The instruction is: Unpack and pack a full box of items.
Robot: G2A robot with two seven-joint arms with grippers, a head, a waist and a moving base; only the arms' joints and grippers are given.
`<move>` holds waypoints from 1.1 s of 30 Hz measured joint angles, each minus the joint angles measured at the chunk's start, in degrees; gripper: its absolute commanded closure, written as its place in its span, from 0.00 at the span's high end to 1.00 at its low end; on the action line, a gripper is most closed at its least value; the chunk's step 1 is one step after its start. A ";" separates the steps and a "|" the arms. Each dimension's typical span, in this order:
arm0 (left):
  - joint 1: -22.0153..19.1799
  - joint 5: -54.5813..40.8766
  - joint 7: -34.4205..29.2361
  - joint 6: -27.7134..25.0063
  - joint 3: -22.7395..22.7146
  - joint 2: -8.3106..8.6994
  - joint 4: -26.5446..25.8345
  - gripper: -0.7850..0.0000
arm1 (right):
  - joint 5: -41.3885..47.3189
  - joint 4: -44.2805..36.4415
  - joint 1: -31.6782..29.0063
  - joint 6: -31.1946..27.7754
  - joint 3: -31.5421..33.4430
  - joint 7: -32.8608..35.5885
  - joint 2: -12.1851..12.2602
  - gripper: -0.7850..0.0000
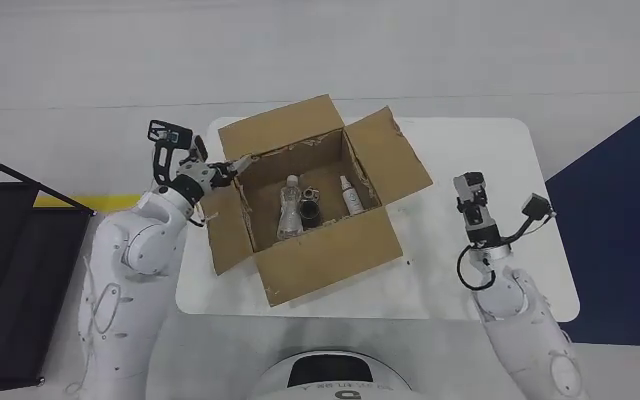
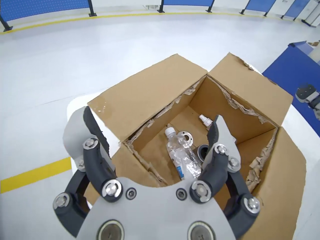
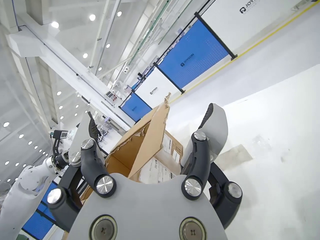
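An open cardboard box [image 1: 228,232] [image 2: 140,93] stands mid-table with its flaps spread. Inside lie a clear plastic bottle [image 1: 289,207] [image 2: 182,156], a metal flange [image 2: 185,137], a dark ring [image 1: 311,211] [image 2: 203,151] and a small white spray bottle [image 1: 349,196] [image 2: 205,120]. My left gripper [image 1: 225,172] [image 2: 151,114] hovers open over the box's left flap, holding nothing. My right gripper [image 1: 466,185] [image 3: 150,111] stands open above the table to the right of the box, tilted up toward the raised right flap [image 3: 147,136].
The white table [image 1: 480,150] [image 3: 275,116] extends to the right of the box, with a small flat scrap [image 3: 237,153] on it. A black frame [image 1: 25,250] stands off the left side. A blue panel [image 1: 610,220] stands off the right.
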 measured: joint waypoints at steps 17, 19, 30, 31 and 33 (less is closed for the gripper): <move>1.78 -4.13 6.85 3.76 -1.67 0.02 7.27 1.00 | 0.14 -6.95 5.11 1.32 -4.33 5.64 -0.76 1.00; 2.16 -6.65 7.59 3.92 -1.67 -0.06 8.38 1.00 | 0.20 -6.91 6.73 2.16 -5.34 7.49 -0.93 1.00; 0.98 -15.64 5.39 13.35 -2.24 -0.09 15.20 1.00 | -2.99 0.96 19.93 10.08 -15.49 14.35 -3.17 1.00; 0.70 -14.70 5.59 14.68 -1.92 -0.09 15.59 1.00 | -3.42 1.73 20.79 10.58 -16.15 14.37 -3.37 1.00; 0.00 -12.86 6.11 17.49 -1.00 -0.13 16.52 1.00 | -3.66 3.60 22.61 11.60 -17.48 14.44 -3.83 1.00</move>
